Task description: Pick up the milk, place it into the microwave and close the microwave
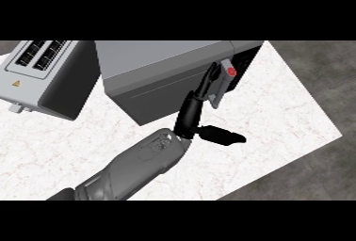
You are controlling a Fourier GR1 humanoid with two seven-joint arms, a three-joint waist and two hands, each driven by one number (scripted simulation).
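Hand (197, 110): fingers straight, tips at the microwave door's handle, thumb spread.
Milk: not in view.
Toaster (43, 75): bench (278, 122), left.

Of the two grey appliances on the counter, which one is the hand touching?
The microwave, the larger box right of the slotted toaster. The hand reaches its straight fingers up to the microwave's front edge; the toaster stands apart at the left, untouched.

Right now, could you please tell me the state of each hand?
Left hand: open, straight fingers against the microwave door by its handle.
Right hand: not in view.
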